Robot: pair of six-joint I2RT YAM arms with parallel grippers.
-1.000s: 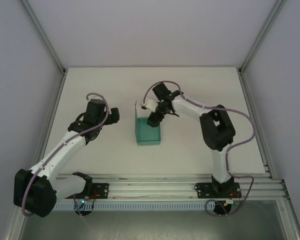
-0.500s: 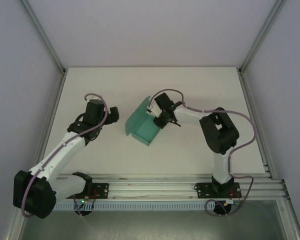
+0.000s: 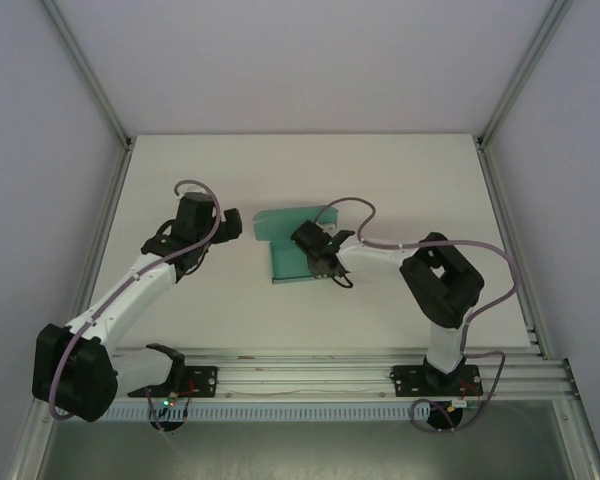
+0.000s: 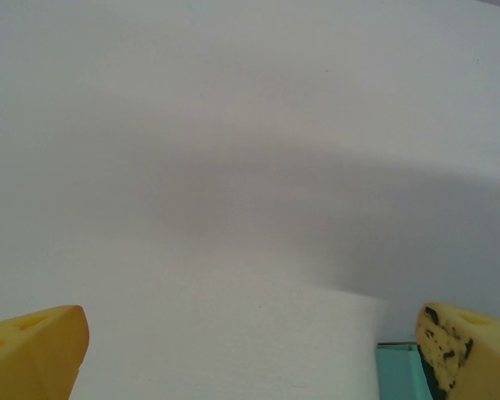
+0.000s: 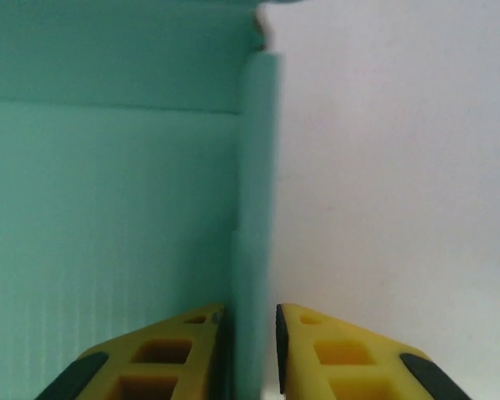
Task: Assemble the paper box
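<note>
Fingers [image 5: 175, 354] of our right gripper [image 5: 250, 321] are now opening around the right side wall of the thin teal-green card paper box [image 3: 286, 262], mid-table between our arms. Over the last second we swung it round and set it back down; its far panel now looks raised. Our read: walls forming, folds unfinished. Left gripper [image 3: 228, 226] hasn't budged, jaws spread wide, just left of it over the white table [image 3: 410, 180].

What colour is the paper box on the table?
Teal-green, with faint fine ribbing. The paper box shows best in the right wrist view.
</note>
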